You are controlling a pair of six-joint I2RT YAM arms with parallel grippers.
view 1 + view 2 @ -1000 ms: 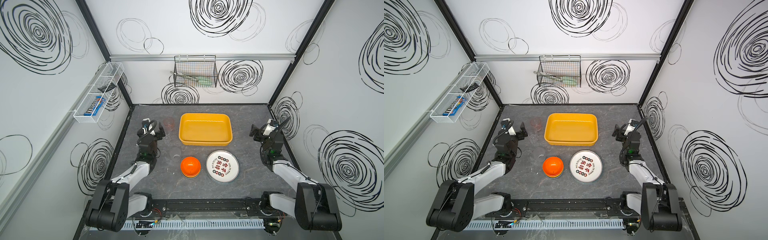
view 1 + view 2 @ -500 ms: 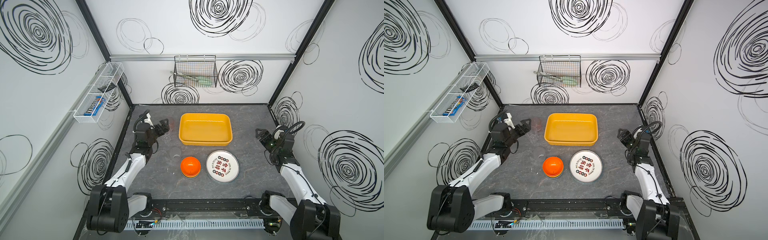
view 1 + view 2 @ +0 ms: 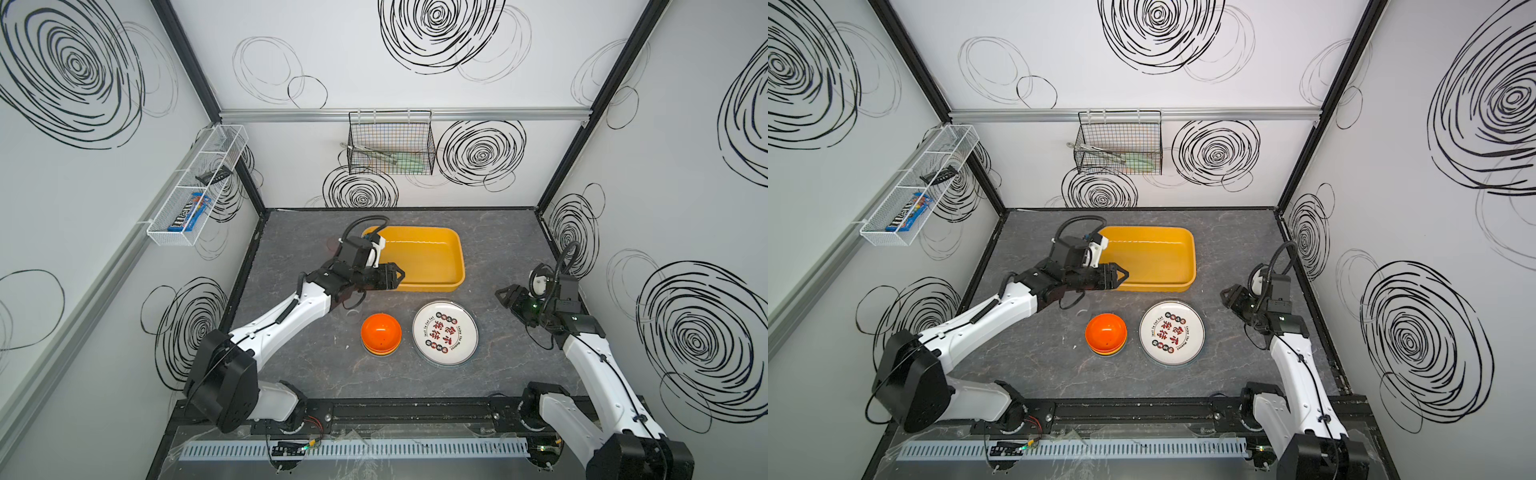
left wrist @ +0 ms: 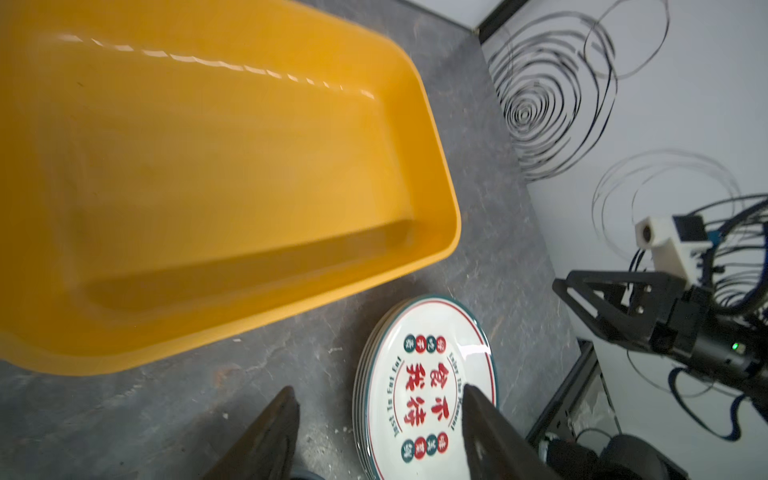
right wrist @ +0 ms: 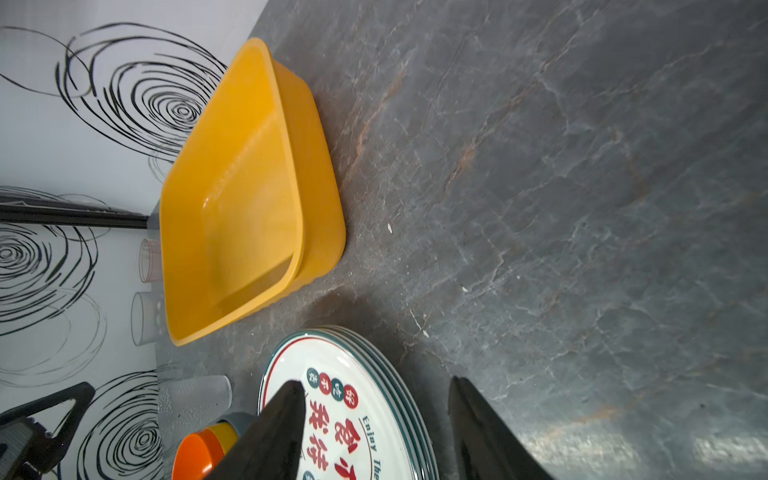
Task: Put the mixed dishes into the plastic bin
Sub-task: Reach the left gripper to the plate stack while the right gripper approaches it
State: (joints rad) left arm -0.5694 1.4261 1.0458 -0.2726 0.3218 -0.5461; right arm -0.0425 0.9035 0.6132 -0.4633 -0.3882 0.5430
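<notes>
The plastic bin (image 3: 419, 257) (image 3: 1154, 257) sits flat on the dark marbled table (image 3: 498, 232), with only bare yellow-orange floor showing inside it in both top views. Just in front of the bin's near wall, toward its right end, lies the stack of white plates (image 3: 444, 332) (image 3: 1172, 332); the top plate has red-black characters and a dark green rim. The stacked bowls (image 3: 381, 333) (image 3: 1106, 333), orange on top, stand in front of the bin's near wall toward its left end, just beside the plates. In the right wrist view, a pinkish cup (image 5: 149, 259) and a clear cup (image 5: 145, 318) stand upright beyond the bin's left wall, and a frosted clear cup (image 5: 195, 401) stands near the bowls. The left gripper (image 3: 399, 275) (image 4: 378, 390) hangs over the bin's near wall at its left end, jaws parted and holding nothing. The right gripper (image 3: 498, 293) (image 5: 374, 382) hangs to the right of the bin's near right corner, well apart from it, jaws likewise parted and holding nothing. A black wire basket (image 3: 390, 145) hangs on the wall behind the bin, and a white mesh rack (image 3: 195, 187) is mounted on the wall to the bin's left.
</notes>
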